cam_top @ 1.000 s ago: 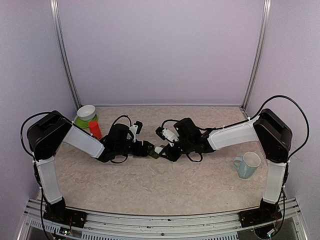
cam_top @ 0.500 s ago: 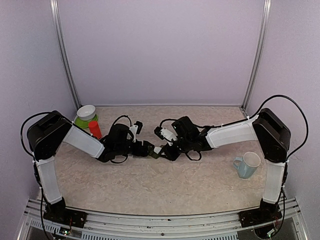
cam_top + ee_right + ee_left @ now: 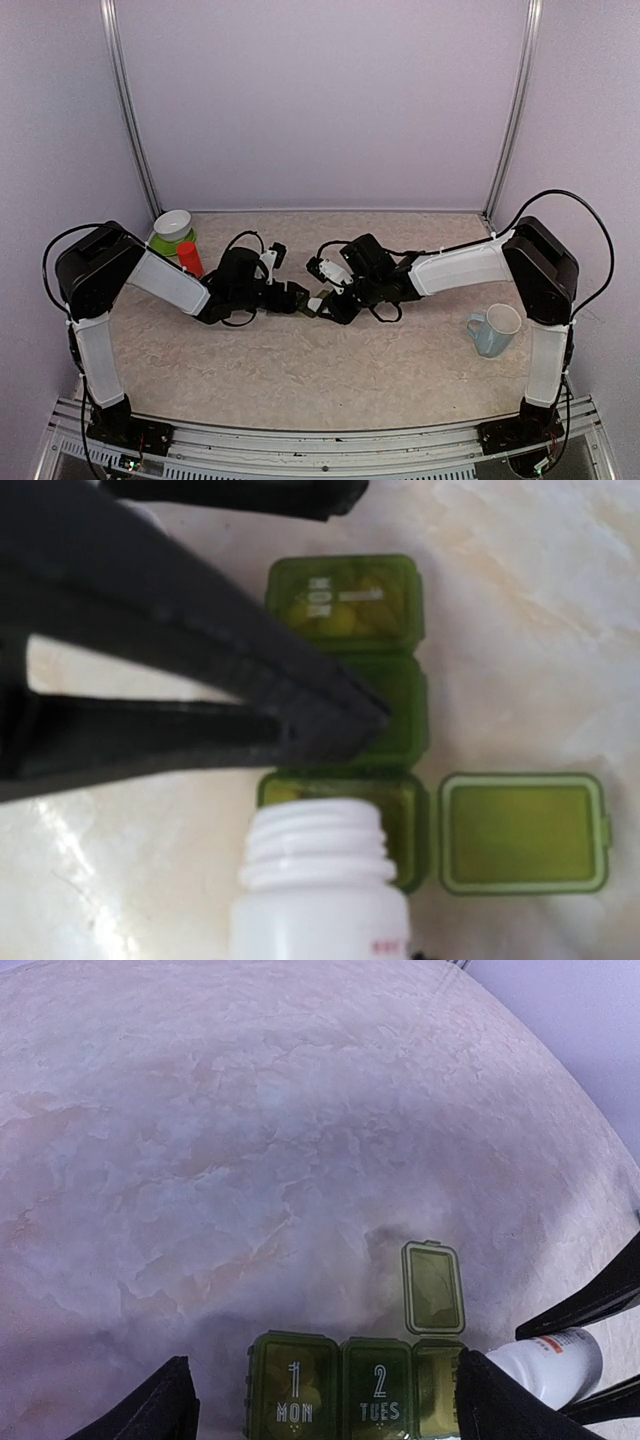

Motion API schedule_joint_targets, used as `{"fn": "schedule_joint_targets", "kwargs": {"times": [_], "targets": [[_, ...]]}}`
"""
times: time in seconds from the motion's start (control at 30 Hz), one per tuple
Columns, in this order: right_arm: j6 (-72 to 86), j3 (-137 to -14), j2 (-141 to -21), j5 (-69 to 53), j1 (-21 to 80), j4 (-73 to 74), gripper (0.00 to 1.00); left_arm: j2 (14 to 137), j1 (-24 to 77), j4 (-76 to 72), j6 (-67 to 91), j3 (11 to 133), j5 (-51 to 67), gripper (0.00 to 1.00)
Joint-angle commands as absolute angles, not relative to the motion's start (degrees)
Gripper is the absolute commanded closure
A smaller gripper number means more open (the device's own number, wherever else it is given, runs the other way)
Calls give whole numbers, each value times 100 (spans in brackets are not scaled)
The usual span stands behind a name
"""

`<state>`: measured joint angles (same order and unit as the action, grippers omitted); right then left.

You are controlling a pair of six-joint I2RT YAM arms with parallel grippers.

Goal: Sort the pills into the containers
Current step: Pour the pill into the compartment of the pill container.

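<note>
Seven entries on the marbled table (image 3: 300, 380), left to right. One: white bowl (image 3: 173, 222), sitting on a green plate (image 3: 168, 244) at the back left. Two: orange-red cylinder (image 3: 190, 259), upright, just beside the plate. Three: my left gripper (image 3: 322, 1380), low over the table's middle, fingers (image 3: 165, 1405) wide apart, one off each end of the strip, clamped on nothing. Four: the containers (image 3: 378, 1380), a dark green strip of three joined compartments lying flat between those fingers. The lids marked MON and TUES are down; the third compartment (image 3: 437, 1385) is open, its lid (image 3: 432, 1288) folded out flat on the table. Pale yellowish shapes show through the MON lid, too blurred to name. Five: white bottle (image 3: 545, 1360), uncapped, lying near level, its threaded mouth at the open compartment. Six: my right gripper (image 3: 335, 303), closed onto that bottle's body. Seven: pale blue mug (image 3: 494, 330), upright, well apart beside my right arm, handle turned toward the middle.
</note>
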<state>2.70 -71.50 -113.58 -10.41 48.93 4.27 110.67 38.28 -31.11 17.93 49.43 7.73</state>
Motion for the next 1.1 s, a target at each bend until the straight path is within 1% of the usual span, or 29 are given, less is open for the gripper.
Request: {"fn": "schedule_joint_targets", "kwargs": {"times": [0.0,0.67,1.07], "targets": [[259,-7348,-11400,-1042,4956,606,94,11212,3801,-3033,1737,5114,829,14],[280,-7756,-11511,-1058,4953,1210,94,11285,3858,-2932,1654,5218,890,14],[264,-7796,-11546,-1117,4959,1348,94,11285,3869,-2927,1657,5221,870,14]]}}
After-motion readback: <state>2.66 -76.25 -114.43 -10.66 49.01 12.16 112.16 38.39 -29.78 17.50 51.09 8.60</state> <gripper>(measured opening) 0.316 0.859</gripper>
